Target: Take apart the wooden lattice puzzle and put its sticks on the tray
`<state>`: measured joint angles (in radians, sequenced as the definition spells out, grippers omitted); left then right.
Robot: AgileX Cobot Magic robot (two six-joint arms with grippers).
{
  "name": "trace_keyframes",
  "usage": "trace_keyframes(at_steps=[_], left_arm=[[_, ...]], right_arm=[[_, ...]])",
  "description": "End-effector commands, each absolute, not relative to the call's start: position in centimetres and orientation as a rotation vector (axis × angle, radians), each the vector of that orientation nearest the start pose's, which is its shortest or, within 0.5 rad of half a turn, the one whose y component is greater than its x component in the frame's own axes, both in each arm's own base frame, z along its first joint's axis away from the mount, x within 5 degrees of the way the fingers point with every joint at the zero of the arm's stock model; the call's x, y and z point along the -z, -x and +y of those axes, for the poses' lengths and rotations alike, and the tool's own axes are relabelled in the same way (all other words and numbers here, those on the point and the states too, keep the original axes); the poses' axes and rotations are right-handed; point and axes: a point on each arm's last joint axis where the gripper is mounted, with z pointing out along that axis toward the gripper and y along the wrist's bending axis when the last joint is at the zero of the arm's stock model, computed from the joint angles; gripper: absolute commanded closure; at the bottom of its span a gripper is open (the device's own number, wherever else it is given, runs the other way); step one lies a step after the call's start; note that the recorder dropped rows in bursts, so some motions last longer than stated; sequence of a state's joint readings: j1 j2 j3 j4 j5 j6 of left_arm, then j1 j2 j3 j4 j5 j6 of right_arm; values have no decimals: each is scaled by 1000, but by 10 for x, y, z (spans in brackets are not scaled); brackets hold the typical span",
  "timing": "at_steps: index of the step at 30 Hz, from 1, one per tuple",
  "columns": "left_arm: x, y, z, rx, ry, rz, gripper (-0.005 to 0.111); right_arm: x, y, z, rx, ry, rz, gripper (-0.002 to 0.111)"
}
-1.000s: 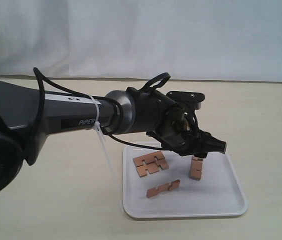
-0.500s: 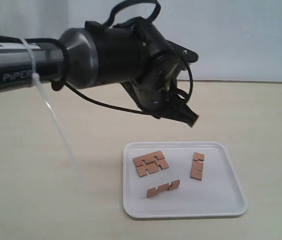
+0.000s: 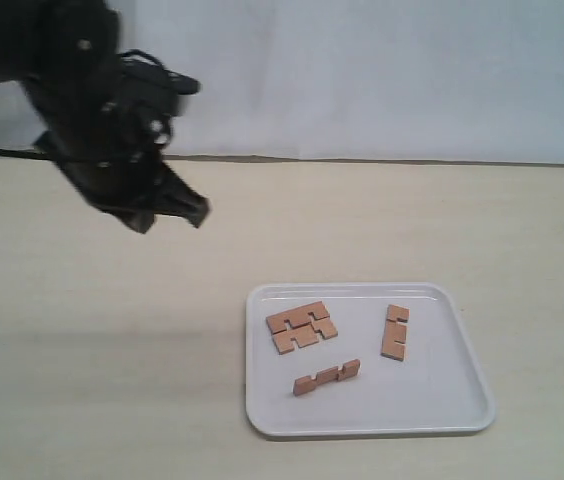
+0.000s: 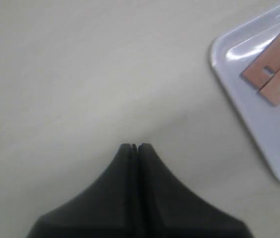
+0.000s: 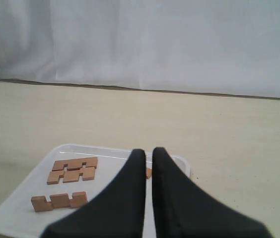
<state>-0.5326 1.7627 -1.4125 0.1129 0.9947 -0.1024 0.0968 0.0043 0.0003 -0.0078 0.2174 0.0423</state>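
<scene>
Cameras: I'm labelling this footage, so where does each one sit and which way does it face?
Exterior: off the arms, looking down across the table at the tray and sticks; the left gripper shows.
Left wrist: above the table, facing down; the left gripper's shut jaws show.
Right wrist: low, facing over the tray towards the backdrop; the right gripper shows.
Shared: all three see tray and sticks.

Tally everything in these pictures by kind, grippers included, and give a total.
Wooden sticks: 4
Tray: 1
Grippers: 2, the left gripper and the right gripper
Total: 7
</scene>
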Motion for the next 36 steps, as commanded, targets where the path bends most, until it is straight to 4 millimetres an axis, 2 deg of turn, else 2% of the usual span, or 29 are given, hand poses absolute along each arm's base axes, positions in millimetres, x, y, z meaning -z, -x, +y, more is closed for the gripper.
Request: trace_keyframes(at_steps=[1,5,7,10,13,15,19,24,30,36], left_arm=[[-274,-304,-103,45,-451,2753,107],[-276,-280,-38,44,-207,2714,107],[-281,-266,-13,39,-75,2650,107],[-284,-243,12,-15,32,2527,107],[-282,-220,27,-85,77,2378,107],[-276,-204,30,-81,136,2272,107],[-288,-184,25,-34,188,2097,107],[-305,-144,20,-67,156,1854,107],[-313,-94,14,-82,143,1549,107],[-318,-55,4,-39,81,1361,107]], right_arm=[[-194,-56,5,-92,55,1696,104],[-194,-56,5,-92,55,1696,104],[-194,-56,5,-92,55,1694,104],[-194,-56,5,-92,55,1694,104],[-194,-56,5,-92,55,1694,104],[-194,-56,5,-92,55,1694,104],[-194,-56,5,-92,55,1694,104],[-194,-56,5,-92,55,1694,104],[-194,-56,5,-92,55,1694,104],[-194,-56,5,-92,55,1694,104]])
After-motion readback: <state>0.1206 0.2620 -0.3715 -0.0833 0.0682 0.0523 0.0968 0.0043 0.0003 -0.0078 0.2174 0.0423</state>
